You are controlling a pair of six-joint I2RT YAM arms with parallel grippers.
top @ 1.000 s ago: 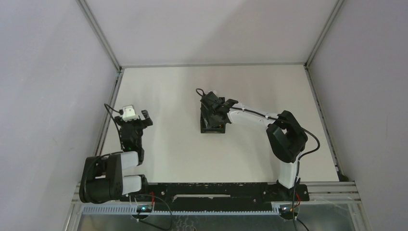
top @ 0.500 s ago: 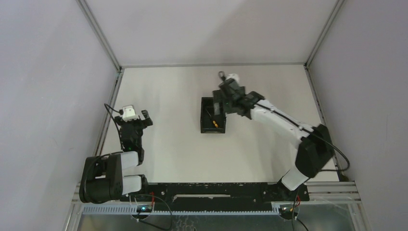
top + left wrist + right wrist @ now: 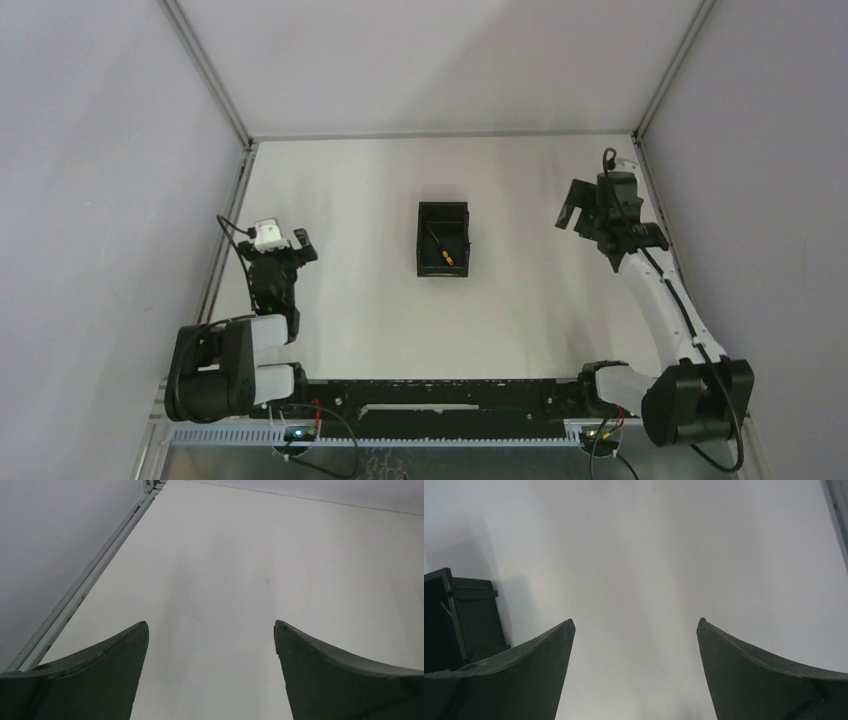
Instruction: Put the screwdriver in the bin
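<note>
The screwdriver (image 3: 441, 247) lies inside the bin (image 3: 422, 245) at mid-table (image 3: 340, 190), yellow end toward the near wall, so I judge the job done. My right gripper (image 3: 634, 625) hangs by the right edge, jaws spread and empty, well clear of the bin. My left gripper (image 3: 210, 627), likewise released, waits near the left edge.

Overhead fixed, wrists low, bin (image 3: 474, 615) seemingly shared

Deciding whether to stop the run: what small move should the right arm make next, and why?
Probably just tuck the right gripper toward its base: the screwdriver lies inside the bin, and the gripper is open, empty and well clear of it.
</note>
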